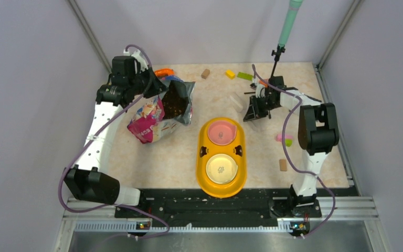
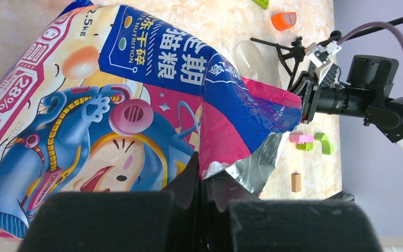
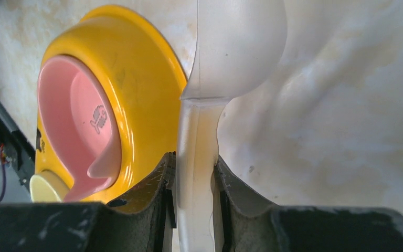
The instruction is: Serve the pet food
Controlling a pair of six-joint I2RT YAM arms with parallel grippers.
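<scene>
The right tool [image 3: 195, 178] is clenched on the handle of a translucent scoop [image 3: 239, 47], whose bowl points away from the wrist, just beside the yellow feeder [image 3: 147, 58]. The left tool [image 2: 202, 189] is clenched on a fold at the torn top of the bag [image 2: 110, 105]. This props the mouth open towards the middle of the table [image 1: 178, 157]. The pet food [image 1: 174, 102] is all inside that mouth, a dark heap, and neither the pink bowl [image 3: 68, 105] nor the cream bowl [image 1: 222, 168] shows any. The step in hand looks like carrying the scoop across to the bag for a first load. To do it well, the left tool should hold the foil lip taut and high so it cannot fold over the opening. The scoop should enter hollow side up at a shallow slant, dig under the heap and come out level. It should then cross low over the table so stray pellets fall short of nothing but the feeder. The grip sits low on a slick, narrow handle, so a twist under load is a fair risk. From above the scoop is nearly invisible against the pale table, and I cannot tell whether it rests on the surface or hangs just clear. The depth of the heap, the left tool's bite behind the foil and most of the cream bowl in the right wrist view are hidden or cut off
</scene>
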